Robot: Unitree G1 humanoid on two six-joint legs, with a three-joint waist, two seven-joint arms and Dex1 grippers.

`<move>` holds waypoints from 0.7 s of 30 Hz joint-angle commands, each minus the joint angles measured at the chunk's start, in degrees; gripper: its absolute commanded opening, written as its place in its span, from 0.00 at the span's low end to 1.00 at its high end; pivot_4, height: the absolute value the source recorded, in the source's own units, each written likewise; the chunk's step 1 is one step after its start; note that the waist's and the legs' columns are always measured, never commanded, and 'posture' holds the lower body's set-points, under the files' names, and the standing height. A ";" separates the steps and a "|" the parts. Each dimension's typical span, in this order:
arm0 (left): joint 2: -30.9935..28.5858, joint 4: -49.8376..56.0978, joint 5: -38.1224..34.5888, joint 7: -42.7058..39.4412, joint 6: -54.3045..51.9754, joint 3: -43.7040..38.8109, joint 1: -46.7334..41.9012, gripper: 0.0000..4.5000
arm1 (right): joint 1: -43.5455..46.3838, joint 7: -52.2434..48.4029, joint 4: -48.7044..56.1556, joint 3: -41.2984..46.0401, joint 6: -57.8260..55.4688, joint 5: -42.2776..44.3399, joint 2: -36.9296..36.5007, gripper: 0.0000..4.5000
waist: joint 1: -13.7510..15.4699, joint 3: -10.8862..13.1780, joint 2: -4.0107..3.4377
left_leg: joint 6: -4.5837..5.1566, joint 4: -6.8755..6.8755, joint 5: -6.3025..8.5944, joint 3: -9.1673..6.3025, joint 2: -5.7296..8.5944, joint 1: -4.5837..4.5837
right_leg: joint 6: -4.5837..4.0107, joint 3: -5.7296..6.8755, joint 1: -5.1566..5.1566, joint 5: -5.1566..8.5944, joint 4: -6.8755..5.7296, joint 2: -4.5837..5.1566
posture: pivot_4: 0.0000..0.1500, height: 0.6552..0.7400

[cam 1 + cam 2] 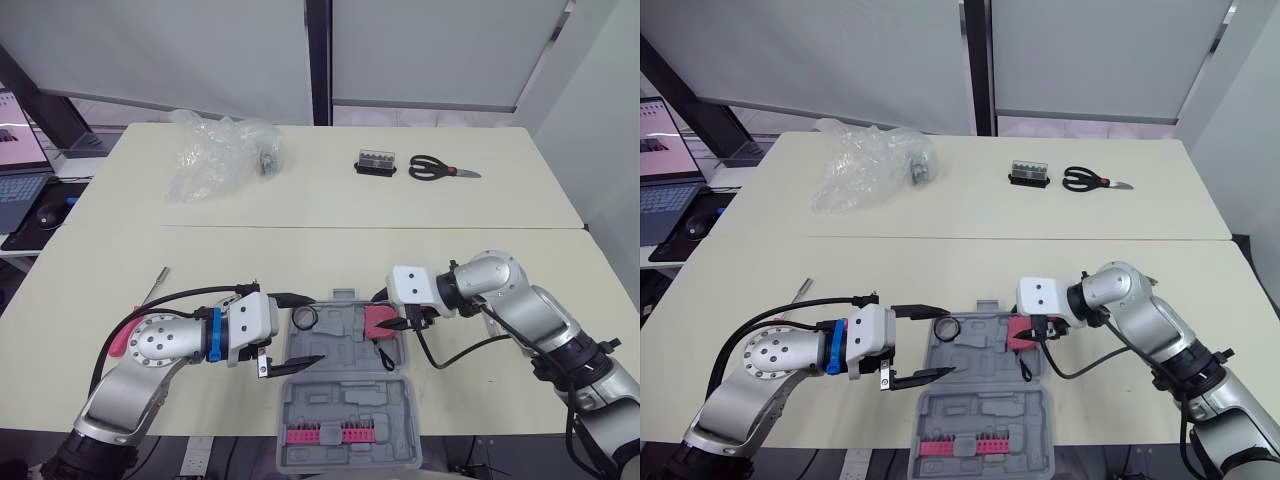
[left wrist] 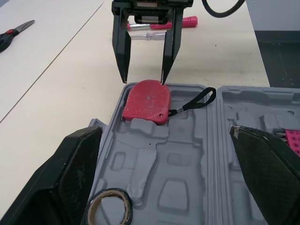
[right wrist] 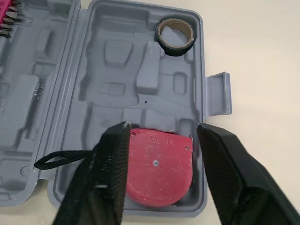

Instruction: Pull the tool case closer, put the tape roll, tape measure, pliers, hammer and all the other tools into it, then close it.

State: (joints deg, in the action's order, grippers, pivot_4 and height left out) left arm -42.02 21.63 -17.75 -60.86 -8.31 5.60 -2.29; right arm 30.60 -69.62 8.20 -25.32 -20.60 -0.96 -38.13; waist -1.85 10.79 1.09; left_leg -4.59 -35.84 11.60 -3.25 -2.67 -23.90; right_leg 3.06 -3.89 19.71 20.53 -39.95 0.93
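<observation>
The grey tool case (image 1: 345, 400) lies open at the table's front edge, lid toward me. In its tray sit a tape roll (image 1: 305, 318) at the left and a red tape measure (image 1: 378, 322) at the right, its black strap (image 2: 197, 101) trailing over the tray. My right gripper (image 3: 162, 126) is open, its fingers (image 3: 108, 173) standing on either side of the tape measure without pressing on it. My left gripper (image 1: 303, 330) is open too, hovering over the tray's left end with the tape roll just beneath it.
Pink bits (image 1: 325, 432) line the lid. A pink-handled tool (image 1: 118, 340) with a metal shaft (image 1: 155, 287) lies left of my left arm. A pink screwdriver (image 2: 161, 26) lies beyond my right gripper. Scissors (image 1: 440, 170), a bit box (image 1: 376, 162) and a plastic bag (image 1: 215, 150) sit at the back.
</observation>
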 commanded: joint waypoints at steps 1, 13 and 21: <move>-0.49 1.00 -0.70 -0.73 0.81 -0.57 -0.50 1.00 | -1.14 0.86 1.86 1.83 1.71 0.87 -0.36 0.38 | 0.01 0.00 0.00 | 0.00 0.00 0.00 0.00 0.00 0.00 | 0.00 0.00 0.00 0.00 0.00 0.00 | 1.00 1.00; -0.53 0.61 -0.49 -1.78 0.68 -0.35 -1.75 1.00 | -5.86 4.07 -13.22 6.17 15.99 3.56 3.01 0.38 | 0.00 0.00 0.01 | 0.00 -0.01 0.00 0.01 0.00 0.02 | 0.00 -0.01 -0.03 0.00 0.01 0.00 | 1.00 1.00; -0.33 0.80 -0.37 -1.88 0.44 0.33 -1.98 1.00 | -5.56 3.93 -20.82 3.41 17.26 0.33 3.88 0.38 | -0.01 0.00 0.02 | 0.00 0.00 0.00 0.02 0.00 0.09 | 0.00 -0.02 -0.10 0.00 0.01 0.00 | 1.00 1.00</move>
State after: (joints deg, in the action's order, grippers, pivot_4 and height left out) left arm -42.19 21.49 -17.72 -62.60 -8.26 6.02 -3.91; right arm 25.50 -65.89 -10.46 -20.97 -2.61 1.22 -34.42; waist -1.85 10.78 1.11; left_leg -4.59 -35.85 11.60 -3.23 -2.67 -23.79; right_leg 3.06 -3.90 19.58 20.53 -39.94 0.92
